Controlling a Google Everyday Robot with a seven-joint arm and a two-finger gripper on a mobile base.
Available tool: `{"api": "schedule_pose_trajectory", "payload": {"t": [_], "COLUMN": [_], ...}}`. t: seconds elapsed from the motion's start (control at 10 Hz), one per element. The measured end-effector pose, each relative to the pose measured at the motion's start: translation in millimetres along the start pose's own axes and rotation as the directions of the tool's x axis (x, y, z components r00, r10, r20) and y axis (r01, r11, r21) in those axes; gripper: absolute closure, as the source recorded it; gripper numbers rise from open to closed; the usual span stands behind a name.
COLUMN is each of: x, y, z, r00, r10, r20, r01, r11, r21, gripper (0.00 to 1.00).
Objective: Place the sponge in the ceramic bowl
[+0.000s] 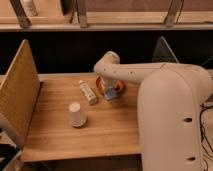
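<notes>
The blue sponge (111, 94) hangs at the front edge of the reddish-orange ceramic bowl (100, 83), which sits at the back middle of the wooden table (115, 130). My gripper (110, 90) comes down from the white arm over the bowl and is shut on the sponge. The arm and wrist hide most of the bowl; only its left and right rim show.
A small white bottle (88, 93) lies on its side just left of the bowl. An upturned white cup (76, 115) stands front left of it. A tan side panel (20, 95) walls the table's left edge, and a dark panel (165, 50) stands at the back right.
</notes>
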Motion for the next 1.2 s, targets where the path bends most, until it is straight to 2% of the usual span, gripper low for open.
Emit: {"api": "schedule_pose_trajectory", "payload": {"t": [0.2,0.5,0.6,0.7,1.1,1.2], "x": [-28.7,-59.2,-61.3,-61.2,-61.1,-61.1], "y": [4.9,16.3,17.7,16.8,17.0,16.7], "z": [-2.8,4.4,4.7,4.5,4.8,4.6], "r00": [0.999,0.997,0.997,0.997,0.997,0.997], "r10": [-0.027,-0.048,-0.049,-0.048,-0.048,-0.048], "r20": [0.029,0.061,0.064,0.064,0.064,0.064], "r01": [0.027,0.050,0.051,0.050,0.051,0.050], "r11": [1.000,0.998,0.998,0.998,0.998,0.998], "r21": [0.003,-0.035,-0.039,-0.038,-0.038,-0.038], "gripper": [1.00,1.00,0.99,0.93,0.50,0.43]}}
